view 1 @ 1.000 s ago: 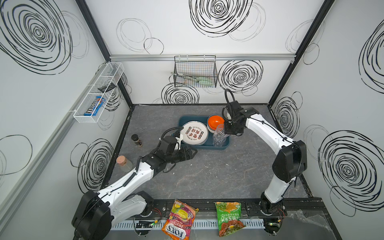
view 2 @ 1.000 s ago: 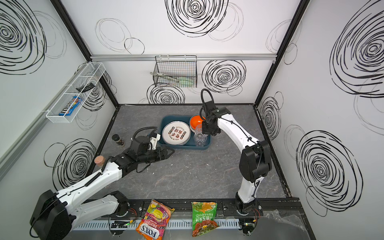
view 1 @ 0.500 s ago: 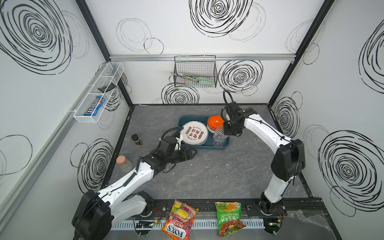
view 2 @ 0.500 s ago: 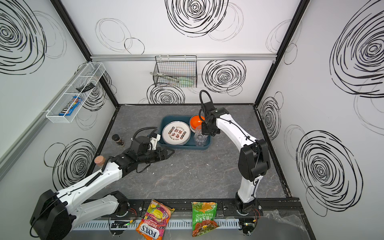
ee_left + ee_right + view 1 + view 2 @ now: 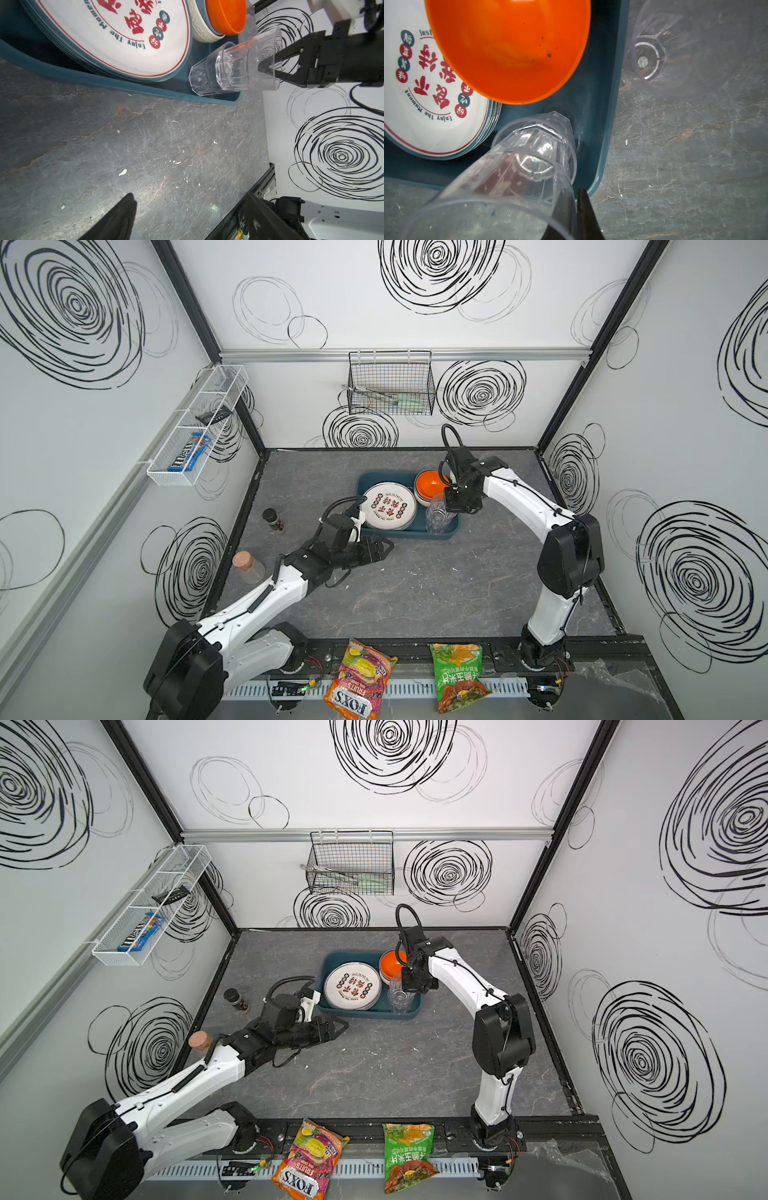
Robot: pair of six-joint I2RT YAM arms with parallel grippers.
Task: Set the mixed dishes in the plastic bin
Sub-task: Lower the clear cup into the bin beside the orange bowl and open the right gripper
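The dark teal plastic bin [image 5: 405, 533] [image 5: 365, 1014] holds a stack of white plates [image 5: 388, 506] [image 5: 116, 35] with red characters. Beside them an orange bowl [image 5: 430, 485] [image 5: 508, 47] sits nested in a cream bowl [image 5: 199, 31]. In the bin's near right corner stands a clear cup [image 5: 204, 78] [image 5: 562, 128]. A second clear cup [image 5: 249, 62] [image 5: 500, 197] is tilted into it, and my right gripper [image 5: 451, 506] [image 5: 262, 67] [image 5: 575, 207] is shut on its rim. My left gripper [image 5: 384, 549] [image 5: 338, 1027] [image 5: 189, 195] hangs open and empty over the table in front of the bin.
A faint clear cup shape [image 5: 650, 56] shows on the table just outside the bin's right wall. A dark-capped spice jar [image 5: 273, 519] and a cork-topped jar [image 5: 245, 566] stand at the left edge. Two snack bags [image 5: 361, 680] lie on the front rail.
The right gripper has edged slightly left with the cup still in its grip. The left arm has not moved.
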